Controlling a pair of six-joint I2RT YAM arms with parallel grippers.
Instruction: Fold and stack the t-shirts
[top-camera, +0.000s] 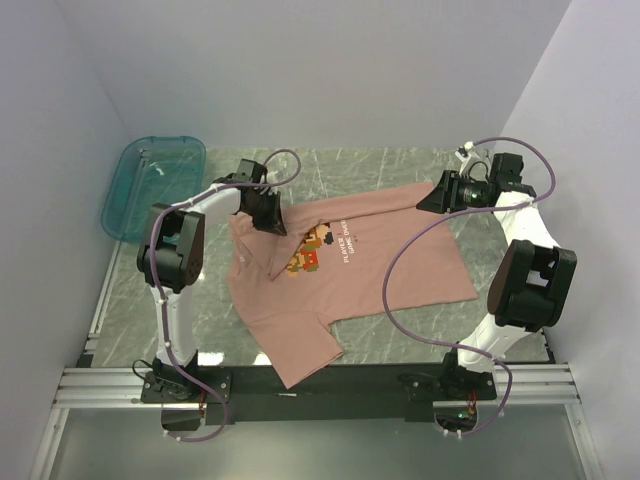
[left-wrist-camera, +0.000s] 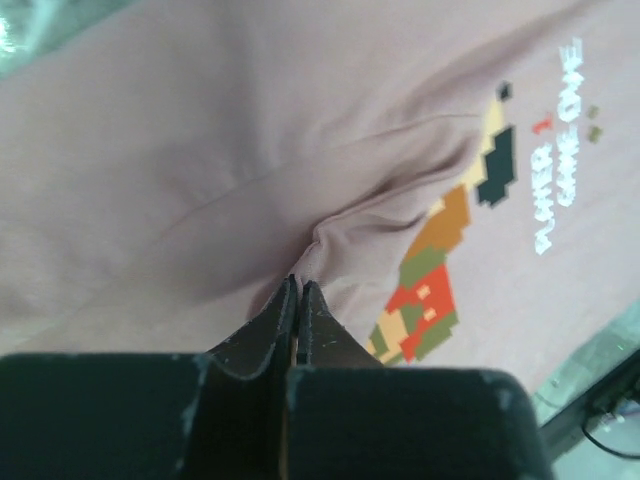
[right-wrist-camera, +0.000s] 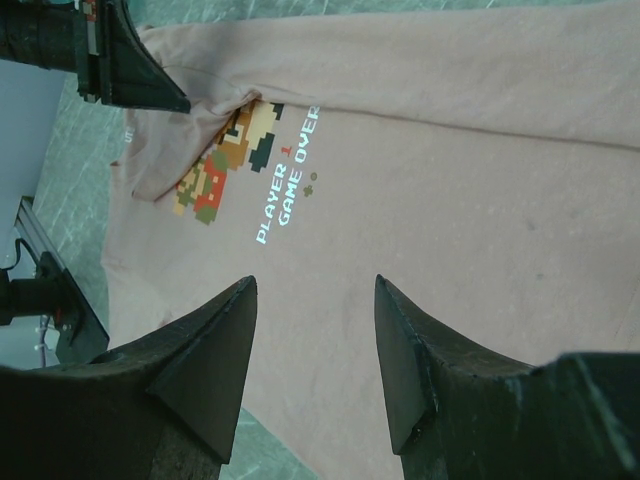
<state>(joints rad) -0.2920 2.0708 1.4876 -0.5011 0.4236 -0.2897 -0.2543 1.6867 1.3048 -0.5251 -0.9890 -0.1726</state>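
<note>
1. Pressed together, the jaws of my left gripper (left-wrist-camera: 298, 288) pinch a raised ridge of the t-shirt (left-wrist-camera: 200, 150), just beside the pixel character print (left-wrist-camera: 430, 290). The cloth puckers right up to the tips.
2. On my right gripper (right-wrist-camera: 315, 290) the jaws stand apart with nothing between them. They hang above plain cloth, near the white text (right-wrist-camera: 285, 175).
3. From above, the t-shirt lies spread print-up and skewed on the marble table (top-camera: 140, 300). One end reaches over the near rail between my two bases.
4. My pinch looks small, and I cannot tell whether it has one layer or both. I judge the lift should be slow and low, so the ridge does not slip out.
5. My right side should probably take its own hold at an edge before any fold. Then the cloth travels flat instead of dragging into a bunch around the print.
6. Farthest off, the teal tray (top-camera: 125, 205) sits at the far left, apart from the shirt. I should sweep clear of it.
</note>
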